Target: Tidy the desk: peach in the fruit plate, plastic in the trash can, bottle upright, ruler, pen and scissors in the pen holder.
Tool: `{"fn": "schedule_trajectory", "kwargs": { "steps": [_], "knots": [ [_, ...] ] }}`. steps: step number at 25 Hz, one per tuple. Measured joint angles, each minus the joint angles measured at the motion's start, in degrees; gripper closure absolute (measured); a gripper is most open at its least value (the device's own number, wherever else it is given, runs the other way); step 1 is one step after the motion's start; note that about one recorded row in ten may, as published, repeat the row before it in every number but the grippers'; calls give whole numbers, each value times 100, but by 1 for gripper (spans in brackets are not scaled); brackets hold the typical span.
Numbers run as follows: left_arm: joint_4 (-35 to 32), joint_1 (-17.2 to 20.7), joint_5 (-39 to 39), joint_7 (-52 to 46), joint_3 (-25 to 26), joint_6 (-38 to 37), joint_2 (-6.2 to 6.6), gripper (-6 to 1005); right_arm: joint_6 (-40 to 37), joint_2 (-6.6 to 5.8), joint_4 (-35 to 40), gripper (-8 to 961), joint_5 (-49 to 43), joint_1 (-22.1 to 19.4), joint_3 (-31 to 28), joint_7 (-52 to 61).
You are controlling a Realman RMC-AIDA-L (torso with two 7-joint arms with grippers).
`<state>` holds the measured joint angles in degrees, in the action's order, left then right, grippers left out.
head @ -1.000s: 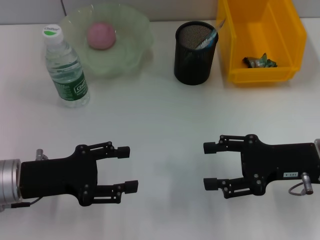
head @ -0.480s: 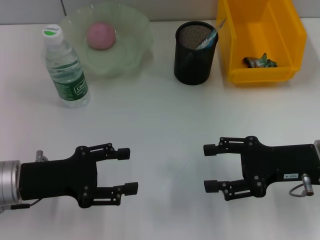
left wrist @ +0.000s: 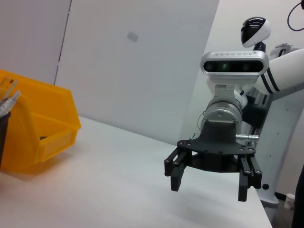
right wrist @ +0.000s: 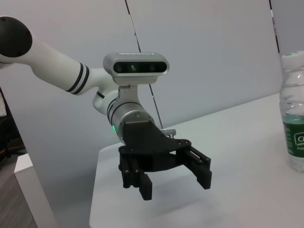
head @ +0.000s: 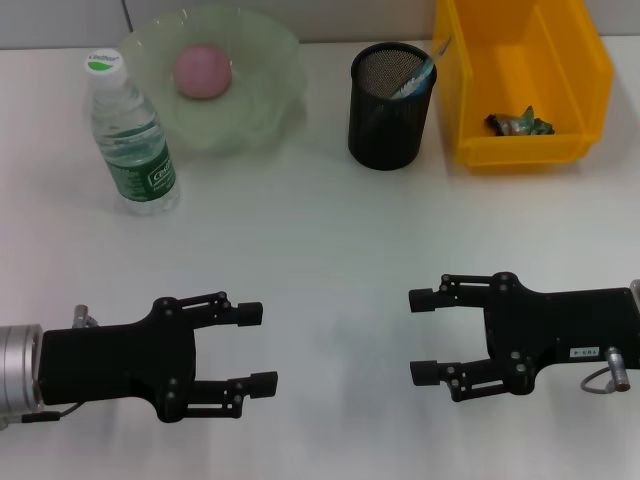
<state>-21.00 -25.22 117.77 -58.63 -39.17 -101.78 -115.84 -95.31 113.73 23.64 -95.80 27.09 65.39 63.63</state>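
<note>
Two grippers, left (head: 262, 347) and right (head: 422, 336), hover spread and empty over the near desk (head: 320, 230); peach (head: 203, 71) in plate (head: 255, 95), bottle (head: 130, 135) upright, plastic (head: 518, 124) in can (head: 580, 60), blue-handled item in holder (head: 390, 105).

Open desk (head: 330, 240) mid; bottle (head: 133, 140), pen holder (head: 390, 105) along far edge.

Pink peach (head: 203, 71) in pale green fruit plate (head: 270, 105), green-labelled white-capped bottle (head: 130, 140), black mesh pen holder (head: 385, 120), bright yellow trash can (head: 590, 60), white desk (head: 320, 240)
</note>
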Motion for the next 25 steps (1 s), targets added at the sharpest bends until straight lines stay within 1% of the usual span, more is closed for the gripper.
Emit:
{"fn": "schedule_trajectory", "kwargs": {
  "steps": [25],
  "knots": [
    [0, 21, 0, 0, -23, -9, -9, 194, -24, -8, 7, 140, 0, 16, -1, 16]
  ]
}}
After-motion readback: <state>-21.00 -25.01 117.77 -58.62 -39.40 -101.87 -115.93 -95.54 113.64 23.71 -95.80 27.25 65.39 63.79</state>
